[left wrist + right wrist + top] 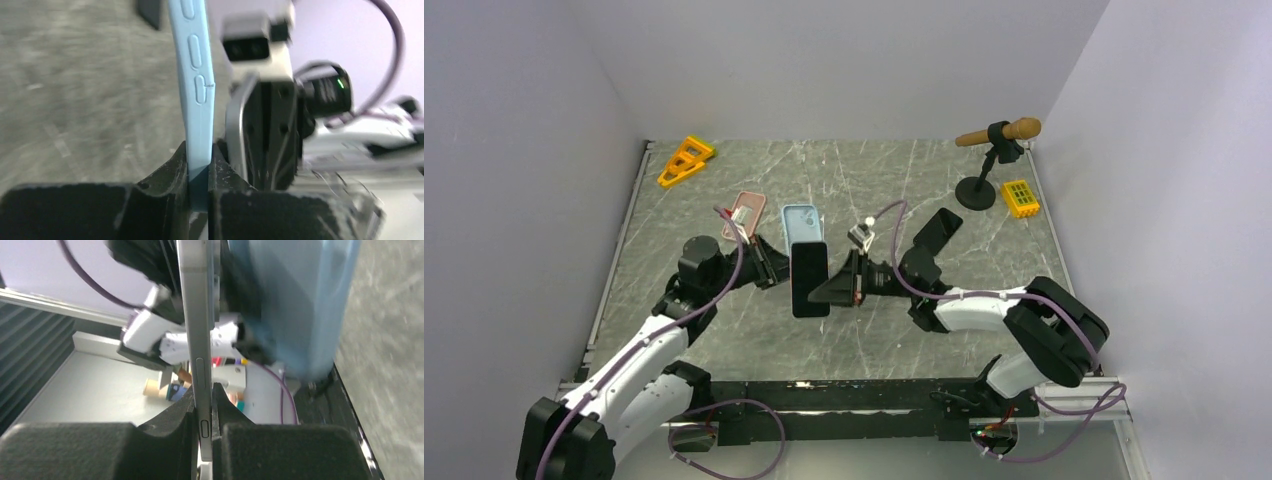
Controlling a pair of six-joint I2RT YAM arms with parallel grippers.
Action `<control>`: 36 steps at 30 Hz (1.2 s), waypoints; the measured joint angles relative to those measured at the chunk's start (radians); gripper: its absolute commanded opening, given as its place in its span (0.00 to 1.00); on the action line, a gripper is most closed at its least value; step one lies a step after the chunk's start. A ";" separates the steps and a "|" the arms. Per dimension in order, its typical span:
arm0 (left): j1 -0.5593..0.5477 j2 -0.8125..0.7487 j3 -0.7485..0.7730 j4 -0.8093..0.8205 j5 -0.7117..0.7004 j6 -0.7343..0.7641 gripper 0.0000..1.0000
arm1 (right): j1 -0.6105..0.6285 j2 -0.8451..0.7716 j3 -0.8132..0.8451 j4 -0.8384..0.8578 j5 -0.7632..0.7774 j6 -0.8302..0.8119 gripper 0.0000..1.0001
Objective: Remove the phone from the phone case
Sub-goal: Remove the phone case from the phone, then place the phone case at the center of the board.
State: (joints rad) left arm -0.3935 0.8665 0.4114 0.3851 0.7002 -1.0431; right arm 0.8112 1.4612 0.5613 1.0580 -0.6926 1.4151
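Phone [810, 280] off the table [894, 190], held in the air between the two arms, dark face up toward the overhead camera. Right gripper [202, 400] clenched on the phone's thin grey edge, pads on either side of the side buttons. Left gripper [199, 165] clenched on the rim of the pale blue case [197, 65], just below the button bumps. From overhead the case shows past the far end of the phone. Right wrist view shows the case as a blurred blue slab beside the phone, with a dark gap between them. Cannot tell whether any corner of the phone sits in the case lip. Step in hand, by my reading: the separation itself, each arm with its own half. Task looks well along but not finished. Next move likely calls for drawing the two grippers apart, with the phone peeled clear of any corner that clings, and both grips kept firm on thin edges that could slip or twist. Then each piece needs a bare spot on the table. Pink item [744, 213], orange frame [686, 160], microphone stand [984, 170], yellow block [1020, 197] all lie well apart from the work.
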 measured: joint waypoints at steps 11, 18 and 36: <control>0.030 -0.040 0.234 -0.730 -0.373 0.365 0.00 | -0.001 -0.005 -0.237 -0.027 -0.018 -0.038 0.00; 0.083 0.185 0.387 -0.889 -0.410 0.541 0.00 | -0.074 -0.214 -0.265 -0.264 0.005 -0.164 0.00; 0.155 1.125 1.077 -1.091 -0.348 0.808 0.00 | -0.125 -0.576 -0.213 -0.834 0.127 -0.431 0.00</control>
State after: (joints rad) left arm -0.2382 1.9911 1.4879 -0.7063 0.3519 -0.2352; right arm 0.6861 0.8856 0.3485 0.2237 -0.5659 0.9844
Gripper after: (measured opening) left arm 0.149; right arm 0.135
